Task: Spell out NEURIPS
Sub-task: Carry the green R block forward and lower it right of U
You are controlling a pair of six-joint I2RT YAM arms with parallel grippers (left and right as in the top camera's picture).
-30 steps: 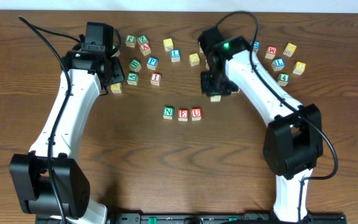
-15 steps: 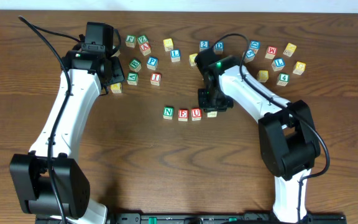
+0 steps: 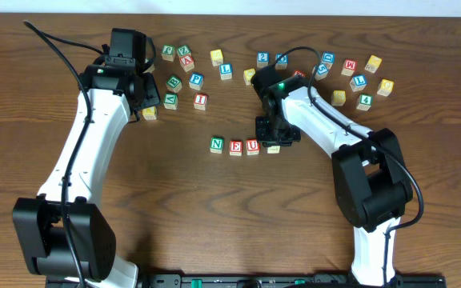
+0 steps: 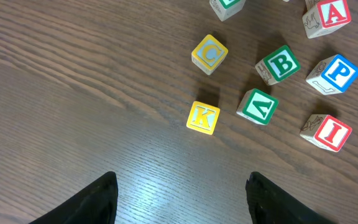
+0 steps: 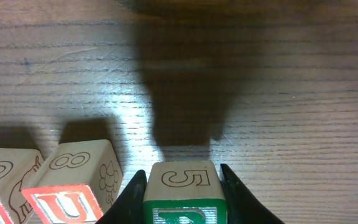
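**Ana:** Wooden cubes first: where does the row stand?

**Ben:** Green N (image 3: 217, 144), red E (image 3: 235, 147) and red U (image 3: 252, 146) sit side by side in 1 line around the middle of the desk (image 3: 214, 224). N is at the end nearer the left arm.

**Ana:** And the right gripper?

**Ben:** The right gripper (image 3: 273, 144) is down at the U end of that line, its jaws drawn narrow onto a green-faced cube (image 5: 182, 193). Both fingers (image 5: 129, 199) press against the cube's sides. The face turned to the wrist camera shows a 5. The green letter is cut off at the frame's edge, so I cannot read it. 1 finger stands between this cube and the U, so the 2 are just beside each other and not touching. Whether the cube rests on the wood I cannot tell.

**Ana:** The left gripper?

**Ben:** The left gripper (image 4: 180, 186) hovers over bare wood toward the far left corner of the desk, jaws spread wide with nothing between them. A yellow K (image 4: 202, 117) lies ahead of it, apart from both fingers.

**Ana:** Where are the red I and blue P?

**Ben:** Red I (image 3: 201, 101) and blue P (image 3: 195, 81) lie in the loose cluster near the left gripper, well apart from the row. P is the one closer to the far edge.
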